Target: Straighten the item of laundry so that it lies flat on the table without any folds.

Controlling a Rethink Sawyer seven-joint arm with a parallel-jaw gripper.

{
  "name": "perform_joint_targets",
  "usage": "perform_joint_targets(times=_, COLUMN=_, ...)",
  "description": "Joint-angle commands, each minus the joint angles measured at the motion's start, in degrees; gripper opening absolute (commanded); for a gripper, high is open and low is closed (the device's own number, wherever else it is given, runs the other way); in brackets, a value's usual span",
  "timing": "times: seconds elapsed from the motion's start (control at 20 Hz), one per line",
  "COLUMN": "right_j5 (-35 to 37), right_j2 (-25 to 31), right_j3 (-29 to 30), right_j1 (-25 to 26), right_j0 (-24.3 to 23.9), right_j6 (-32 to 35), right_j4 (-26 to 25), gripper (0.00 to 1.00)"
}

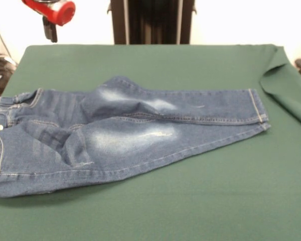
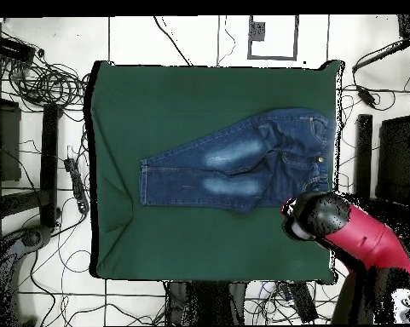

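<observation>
The jeans [image 1: 125, 135] lie creased on the table [image 1: 190, 201], 2 legs together; the gripper is empty, but whether it is open or closed cannot be told.

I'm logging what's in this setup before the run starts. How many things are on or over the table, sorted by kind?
Garments: 1, the jeans lying on the table
Table covers: 1, the green cloth
Robot arms: 1, the red and black arm over the table's corner near the waistband
Total: 3
</observation>
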Motion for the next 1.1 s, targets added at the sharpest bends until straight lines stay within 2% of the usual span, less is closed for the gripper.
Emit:
perform_joint_targets(times=0.05, right_j5=4.44, right_j2=6.26, right_j3=0.02, right_j1=2.53, right_j0=3.21, right_j6=12.15, right_j4=4.74, gripper=0.0)
perform_joint_targets(times=0.15, right_j5=3.97, right_j2=6.57, right_j3=-0.4, right_j1=3.47, right_j0=4.01, right_j6=13.49, right_j4=6.31, gripper=0.0)
perform_joint_targets(times=0.2, right_j5=7.79, right_j2=5.93, right_j3=-1.77, right_j1=4.72, right_j0=5.11, right_j6=15.81, right_j4=7.56, gripper=0.0)
perform_joint_targets(times=0.35, right_j5=7.13, right_j2=5.86, right_j3=-3.26, right_j1=6.17, right_j0=6.15, right_j6=16.72, right_j4=9.04, gripper=0.0)
perform_joint_targets(times=0.6, right_j5=3.73, right_j2=3.64, right_j3=-2.32, right_j1=6.57, right_j0=9.87, right_j6=21.2, right_j4=12.19, gripper=0.0)
perform_joint_targets(times=1.1, right_j5=4.52, right_j2=-0.19, right_j3=-2.14, right_j1=7.53, right_j0=16.54, right_j6=28.41, right_j4=16.85, gripper=0.0)
